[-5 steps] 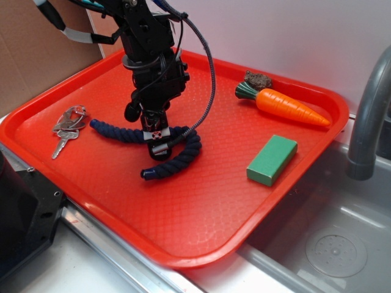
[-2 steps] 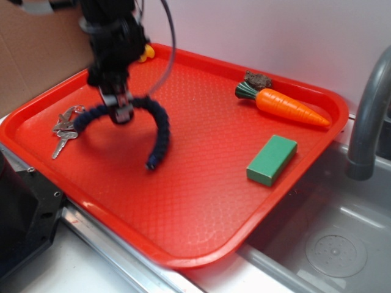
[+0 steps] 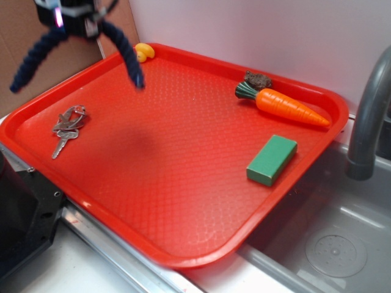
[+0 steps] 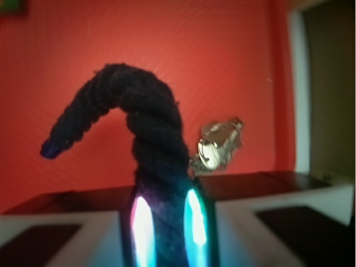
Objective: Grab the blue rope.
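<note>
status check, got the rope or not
Gripper shut on rope, mid-length. Rope clear of tray, both ends dangling. Keys below, nothing in the way.

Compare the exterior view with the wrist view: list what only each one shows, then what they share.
Only the exterior view shows the carrot, a small yellow object, the faucet and both rope ends hanging clear above the tray. Only the wrist view shows the gripper fingers pinching the rope close up. Both show the blue rope, the keys, the green block and the red tray.
</note>
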{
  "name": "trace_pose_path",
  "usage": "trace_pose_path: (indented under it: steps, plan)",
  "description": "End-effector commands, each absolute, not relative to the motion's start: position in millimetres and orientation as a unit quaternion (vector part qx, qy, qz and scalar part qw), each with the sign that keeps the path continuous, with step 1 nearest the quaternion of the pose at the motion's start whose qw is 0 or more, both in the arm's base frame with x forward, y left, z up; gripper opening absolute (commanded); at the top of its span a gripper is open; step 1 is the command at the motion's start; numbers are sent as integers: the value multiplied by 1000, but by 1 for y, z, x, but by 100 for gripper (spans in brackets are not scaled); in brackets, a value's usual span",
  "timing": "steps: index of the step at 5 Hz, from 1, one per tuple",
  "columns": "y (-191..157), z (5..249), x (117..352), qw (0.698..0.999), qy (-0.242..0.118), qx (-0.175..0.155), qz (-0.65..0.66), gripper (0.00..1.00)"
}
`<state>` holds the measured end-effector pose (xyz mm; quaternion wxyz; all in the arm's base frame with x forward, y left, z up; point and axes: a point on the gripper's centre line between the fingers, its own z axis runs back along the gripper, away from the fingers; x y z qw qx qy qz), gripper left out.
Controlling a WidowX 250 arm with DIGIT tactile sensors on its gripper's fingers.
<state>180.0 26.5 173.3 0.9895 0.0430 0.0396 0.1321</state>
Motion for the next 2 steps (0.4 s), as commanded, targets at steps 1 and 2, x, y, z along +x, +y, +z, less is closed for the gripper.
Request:
trace_pose_path:
  steps: [1, 2]
  plan:
    - [22, 230, 182, 984, -23, 20, 178, 0]
    - [23, 226, 185, 983, -22, 33, 179, 0]
